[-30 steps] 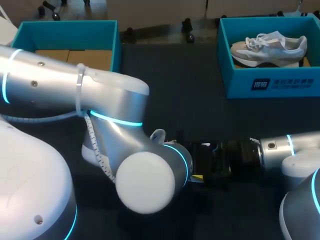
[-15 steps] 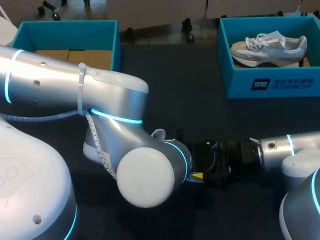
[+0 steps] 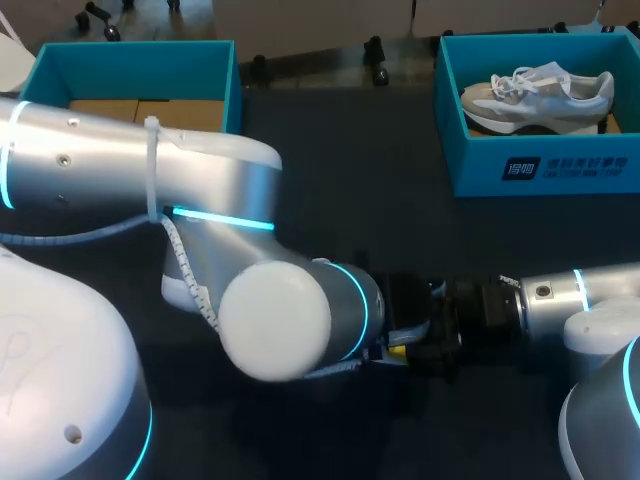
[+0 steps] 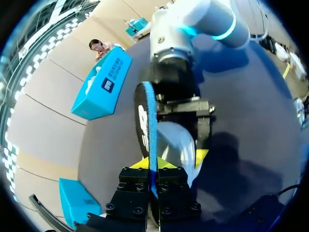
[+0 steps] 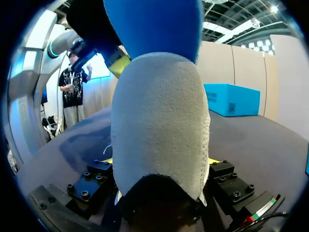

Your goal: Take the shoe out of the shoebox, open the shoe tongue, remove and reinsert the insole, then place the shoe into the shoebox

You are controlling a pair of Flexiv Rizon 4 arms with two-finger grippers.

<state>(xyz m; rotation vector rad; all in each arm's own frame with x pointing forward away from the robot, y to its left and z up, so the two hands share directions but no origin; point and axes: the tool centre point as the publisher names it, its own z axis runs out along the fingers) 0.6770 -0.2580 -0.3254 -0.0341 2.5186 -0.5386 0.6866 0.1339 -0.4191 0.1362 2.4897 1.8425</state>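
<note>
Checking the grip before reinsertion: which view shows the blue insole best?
Left wrist view: the insole stands edge-on, pinched in the left pincer, most of its length visible. Right wrist view shows only part of its blue face above the shoe. In the head view my left arm hides it.

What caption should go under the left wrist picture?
Left gripper pinches the blue insole edge-on, beside the shoe the right gripper holds.
</note>
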